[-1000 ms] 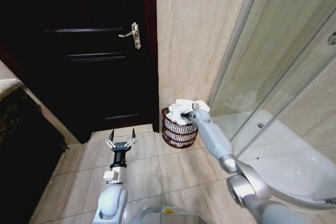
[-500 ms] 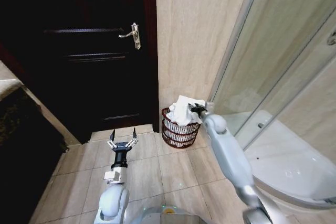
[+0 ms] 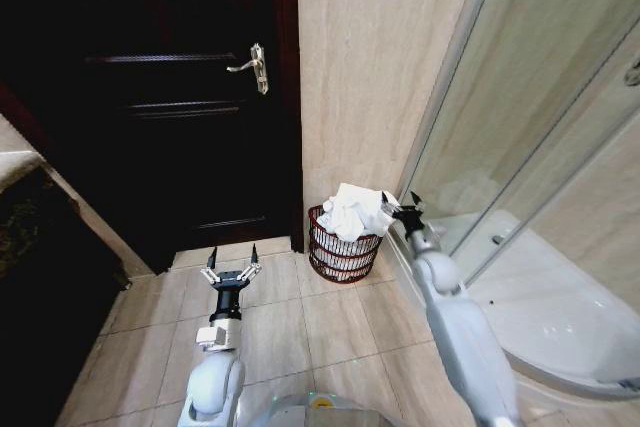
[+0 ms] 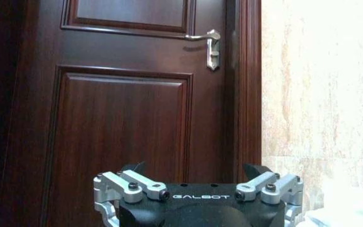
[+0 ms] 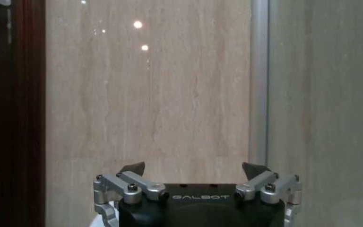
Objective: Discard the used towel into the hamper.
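From the head view, your right gripper hung with fingers apart just beside the crumpled white towel, which sat heaped high in the small round dark red-brown wire hamper; I judge the pile could slide over the rim toward that gripper if you brushed it. Your left gripper waited spread open, well apart from the hamper. In the left wrist view, its fingers stood apart before the dark panelled wooden door. In the right wrist view, the fingers gaped, empty, facing the beige marbled tile wall.
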You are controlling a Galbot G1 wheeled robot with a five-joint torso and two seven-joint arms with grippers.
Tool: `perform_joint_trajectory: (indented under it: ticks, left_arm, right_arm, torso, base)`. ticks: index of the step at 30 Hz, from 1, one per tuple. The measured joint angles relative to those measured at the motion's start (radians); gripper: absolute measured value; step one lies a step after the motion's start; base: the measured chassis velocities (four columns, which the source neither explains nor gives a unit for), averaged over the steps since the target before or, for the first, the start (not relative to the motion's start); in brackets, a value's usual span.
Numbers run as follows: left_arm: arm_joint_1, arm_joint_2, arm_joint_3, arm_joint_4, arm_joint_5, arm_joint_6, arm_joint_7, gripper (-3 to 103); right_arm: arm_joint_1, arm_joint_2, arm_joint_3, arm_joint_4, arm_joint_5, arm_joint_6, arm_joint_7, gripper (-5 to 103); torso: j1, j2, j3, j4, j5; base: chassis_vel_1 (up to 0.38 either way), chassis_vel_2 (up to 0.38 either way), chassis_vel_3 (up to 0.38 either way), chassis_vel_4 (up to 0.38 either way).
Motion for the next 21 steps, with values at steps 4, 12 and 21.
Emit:
perform_joint_trajectory:
  ticks: [4, 12, 21]
  left_arm:
    - [-0.01, -0.003, 0.004, 0.002, 0.005, 0.009, -0.004, 100]
    - [-0.018, 0.001, 0.011, 0.002, 0.008, 0.019, -0.005, 100]
    - [-0.026, 0.008, 0.017, 0.009, 0.007, 0.024, -0.004, 100]
  right_arm:
    - [-0.062, 0.0, 0.028, 0.035, -0.001, -0.008, -0.012, 100]
    - [-0.082, 0.008, 0.035, 0.044, -0.01, -0.011, -0.011, 100]
    - [-0.091, 0.024, 0.035, 0.056, -0.01, -0.004, -0.006, 100]
  torso:
    - [0.0, 0.0, 0.0, 0.0004, 0.0001]
    - [0.0, 0.0, 0.0, 0.0007, 0.0002]
    - [0.0, 0.0, 0.0, 0.0006, 0.0002]
  base:
    - [0.0, 0.0, 0.0, 0.0]
    - [0.0, 0.0, 0.0, 0.0]
    - [-0.04, 0.052, 0.043, -0.051]
